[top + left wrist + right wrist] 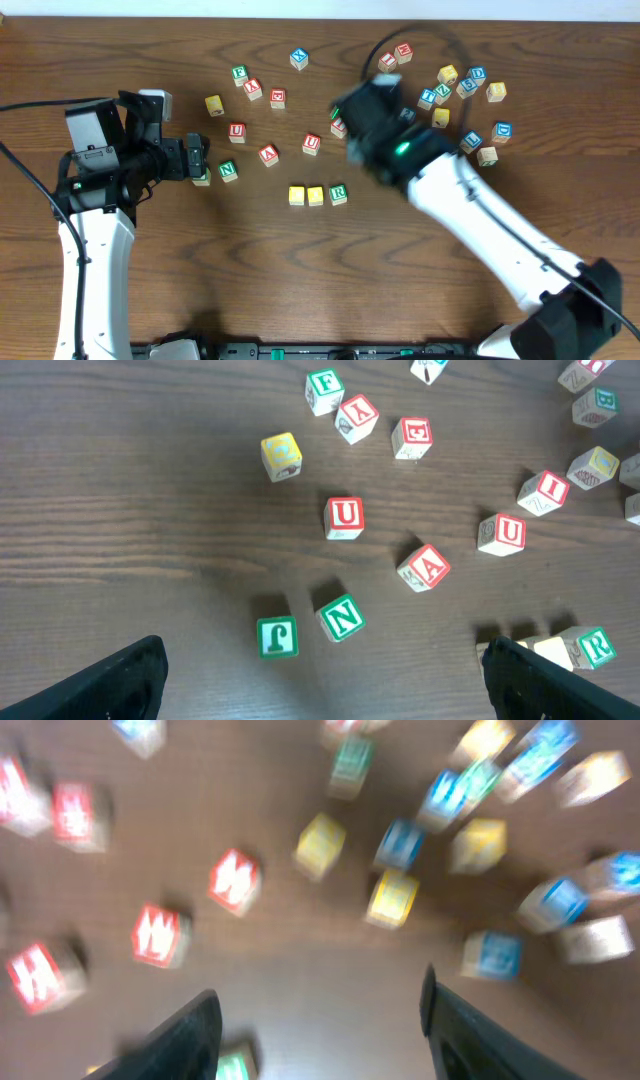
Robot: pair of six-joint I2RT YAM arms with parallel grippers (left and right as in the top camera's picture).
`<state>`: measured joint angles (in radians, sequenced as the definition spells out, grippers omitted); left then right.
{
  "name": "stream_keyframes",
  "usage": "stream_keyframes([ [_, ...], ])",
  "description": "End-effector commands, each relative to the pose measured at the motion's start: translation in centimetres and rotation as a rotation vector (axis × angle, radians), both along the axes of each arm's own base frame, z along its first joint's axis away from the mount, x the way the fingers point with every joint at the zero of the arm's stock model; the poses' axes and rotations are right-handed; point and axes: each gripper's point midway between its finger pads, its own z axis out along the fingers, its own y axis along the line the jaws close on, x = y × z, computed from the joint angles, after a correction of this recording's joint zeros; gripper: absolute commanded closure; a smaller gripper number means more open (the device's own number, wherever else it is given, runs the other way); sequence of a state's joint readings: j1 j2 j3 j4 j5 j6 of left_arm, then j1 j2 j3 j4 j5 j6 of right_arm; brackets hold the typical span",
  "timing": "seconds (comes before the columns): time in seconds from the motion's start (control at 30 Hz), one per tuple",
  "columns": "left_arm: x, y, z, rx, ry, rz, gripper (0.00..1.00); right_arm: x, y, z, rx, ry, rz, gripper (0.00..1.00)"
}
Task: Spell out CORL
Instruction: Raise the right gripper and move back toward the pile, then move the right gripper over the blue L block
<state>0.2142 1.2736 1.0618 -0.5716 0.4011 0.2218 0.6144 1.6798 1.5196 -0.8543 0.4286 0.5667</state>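
A row (pixel 316 196) of three closely spaced blocks lies on the desk (pixel 150 280) just below centre in the overhead view. It holds two yellow blocks, their letters unreadable, and a green R (pixel 338 193) at the right end. Loose blocks scatter above it, with a blue-and-yellow cluster (pixel 470 95) at upper right. The left gripper (pixel 198 160), mid-left, is spread wide and empty, with a green J (pixel 277 637) and N (pixel 342 617) just beside it. The right gripper (pixel 320 1015), blurred at upper centre, also gapes with nothing held.
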Motion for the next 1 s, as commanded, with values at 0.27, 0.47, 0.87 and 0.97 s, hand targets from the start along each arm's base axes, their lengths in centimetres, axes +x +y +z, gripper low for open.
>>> stream_keyframes([
  [0.27, 0.0, 0.2, -0.1, 0.007, 0.001, -0.002, 0.01, 7.0, -10.4, -1.0, 0.057, 0.222, -0.29, 0.44],
  [0.47, 0.0, 0.2, -0.1, 0.008, 0.001, -0.002, 0.01, 7.1, -13.3, -5.5, -0.017, 0.355, -0.306, 0.38],
  [0.87, 0.0, 0.2, -0.1, 0.007, 0.001, -0.002, 0.02, 6.6, -17.7, -5.8, -0.024, 0.406, -0.34, 0.37],
  [0.97, 0.0, 0.2, -0.1, 0.008, 0.001, -0.002, 0.01, 6.5, -19.1, -5.8, -0.018, 0.408, -0.37, 0.38],
])
